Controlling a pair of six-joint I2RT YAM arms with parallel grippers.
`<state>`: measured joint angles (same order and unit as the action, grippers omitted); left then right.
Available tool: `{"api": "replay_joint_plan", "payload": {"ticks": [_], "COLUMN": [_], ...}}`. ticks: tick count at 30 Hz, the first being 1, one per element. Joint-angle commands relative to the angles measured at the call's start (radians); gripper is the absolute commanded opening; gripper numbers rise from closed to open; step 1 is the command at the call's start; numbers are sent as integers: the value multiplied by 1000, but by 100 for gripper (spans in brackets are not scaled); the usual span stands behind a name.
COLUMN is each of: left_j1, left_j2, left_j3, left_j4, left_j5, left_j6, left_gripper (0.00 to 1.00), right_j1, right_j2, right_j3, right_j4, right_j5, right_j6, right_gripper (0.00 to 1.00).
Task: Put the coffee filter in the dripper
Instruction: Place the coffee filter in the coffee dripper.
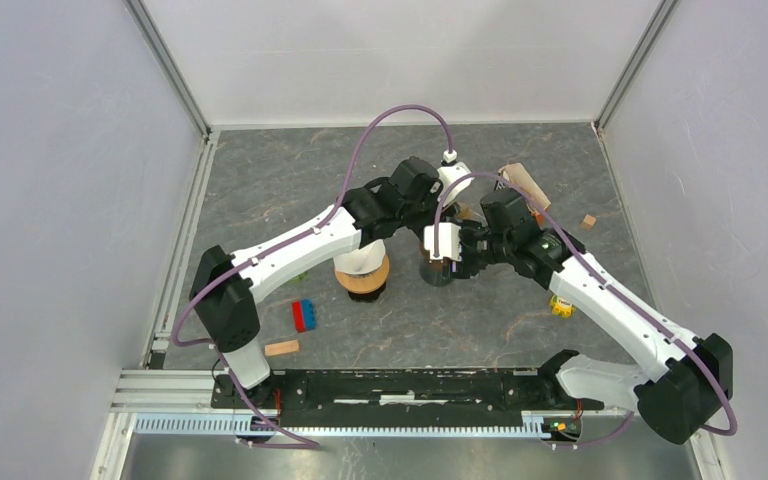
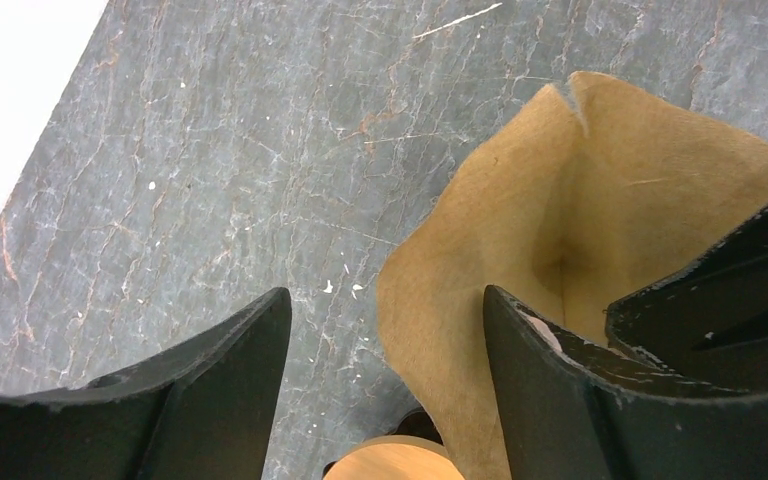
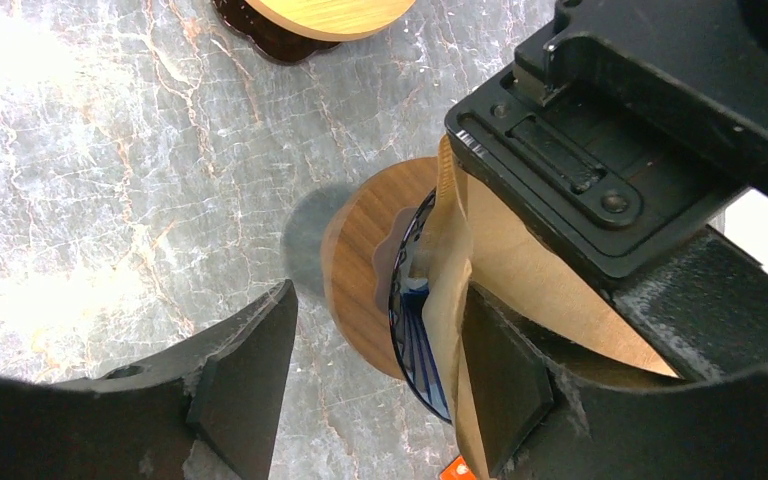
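One tan paper coffee filter (image 2: pixel 600 220), creased open into a cone, rests in the ribbed glass dripper (image 3: pixel 355 250) with its round wooden collar, mid-surface. I see the left gripper (image 2: pixel 385 300) and the right gripper (image 3: pixel 378 295) fingers both wide, each with one finger against the paper. Veined grey stone surface (image 1: pixel 290 190).

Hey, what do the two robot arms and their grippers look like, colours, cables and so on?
The left arm and right arm have white link shells joined by bulky black joint housings. Thin purple cables loop along each. The left gripper and right gripper are matte black, with curved, tapering jaws scuffed at the edges. A small marking shows on the right arm's black housing.
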<state>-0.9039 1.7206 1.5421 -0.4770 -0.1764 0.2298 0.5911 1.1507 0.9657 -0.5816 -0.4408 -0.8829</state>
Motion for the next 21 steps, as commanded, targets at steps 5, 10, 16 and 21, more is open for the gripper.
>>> {"api": "replay_joint_plan", "payload": {"ticks": [5,10,16,21], "left_j1": [11,20,23,40], "left_j2": [-46,-56,-67,-80], "left_j3": [56,72,76,70], "left_j4": [-3,-5,-5,12], "left_j5": [25,33,47,46], "left_j6": [45,38,24,4], "left_gripper": [81,87,92,93], "right_j1": [-9,-14,-20,-22], "right_j2": [-30,-39,-47,-59], "right_j3": [80,98,96,83], "right_j4": [-21,-42,-59,-81], "right_j5": [-41,-76,-110,-145], "right_j6": [24,19,6,-16], "right_gripper": [69,69,69,67]}}
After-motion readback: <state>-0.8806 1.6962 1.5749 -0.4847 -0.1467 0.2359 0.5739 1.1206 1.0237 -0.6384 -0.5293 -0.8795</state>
